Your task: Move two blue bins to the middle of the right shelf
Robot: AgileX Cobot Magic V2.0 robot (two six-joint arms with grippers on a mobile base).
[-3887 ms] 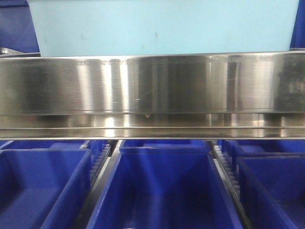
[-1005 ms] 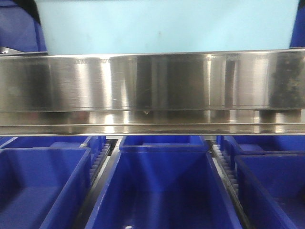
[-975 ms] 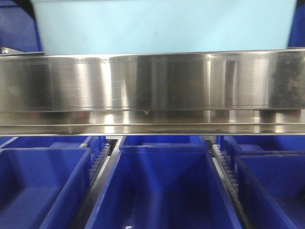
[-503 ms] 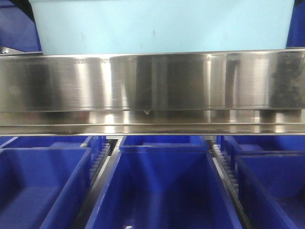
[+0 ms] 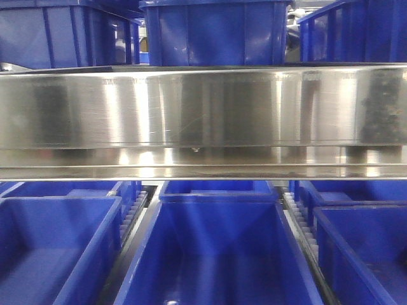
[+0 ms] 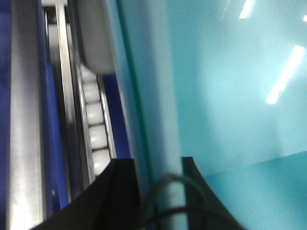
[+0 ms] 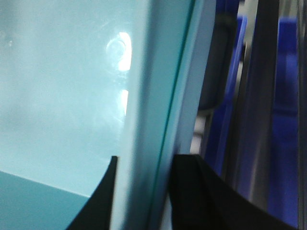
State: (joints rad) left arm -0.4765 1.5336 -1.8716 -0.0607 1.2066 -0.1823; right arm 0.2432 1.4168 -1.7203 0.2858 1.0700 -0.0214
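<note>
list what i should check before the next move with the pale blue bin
1. Left gripper fingers either side of the pale blue bin rim: ok.
2. Right gripper fingers either side of its rim: ok.
3. Visible inside of the bin bare: ok.
4. Bin clear of the steel shelf edge: cannot tell, the bin is absent from the front view.
5. Right shelf middle free: cannot tell, not in view.

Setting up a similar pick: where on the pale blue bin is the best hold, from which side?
The thick rim of the bin, from above on opposite walls: smooth sides offer nothing else, and the left gripper and right gripper straddle it.
</note>
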